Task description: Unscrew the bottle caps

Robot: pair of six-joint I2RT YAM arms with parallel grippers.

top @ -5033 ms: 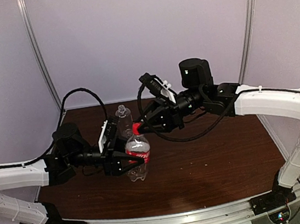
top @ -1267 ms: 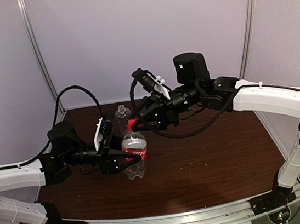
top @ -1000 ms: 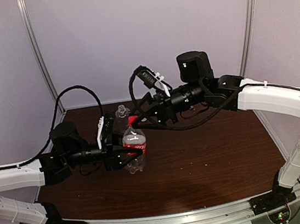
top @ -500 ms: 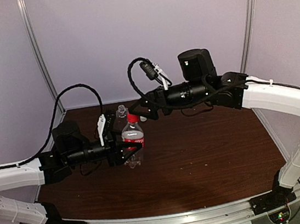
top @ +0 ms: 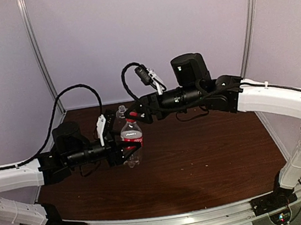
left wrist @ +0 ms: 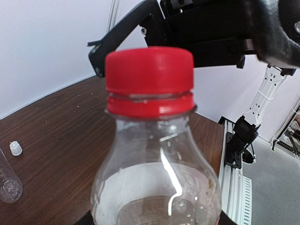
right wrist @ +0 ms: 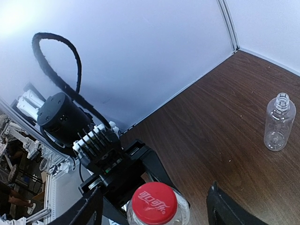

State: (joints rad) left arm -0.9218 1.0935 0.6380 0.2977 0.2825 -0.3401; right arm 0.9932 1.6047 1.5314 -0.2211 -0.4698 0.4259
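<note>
Two arms meet over a capped bottle held above a brown table (top: 212, 160).
From above, the left gripper (top: 126, 153) clasps the red-labelled bottle (top: 132, 140) upright, left of centre, with the right gripper (top: 135, 115) at its red cap (top: 132, 118). The left wrist view shows that cap screwed on, and a white cap (left wrist: 16, 148) lying on the wood. The right wrist view shows jaws spread wide either side of the red cap, not touching it. The plain bottle (right wrist: 279, 122) stands open-necked.

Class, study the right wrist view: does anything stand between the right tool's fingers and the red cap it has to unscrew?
Nothing visible does. The red cap sits between the open fingers of the right tool, with bare gaps either side. The left tool holds the bottle lower down, clear of the cap.
</note>
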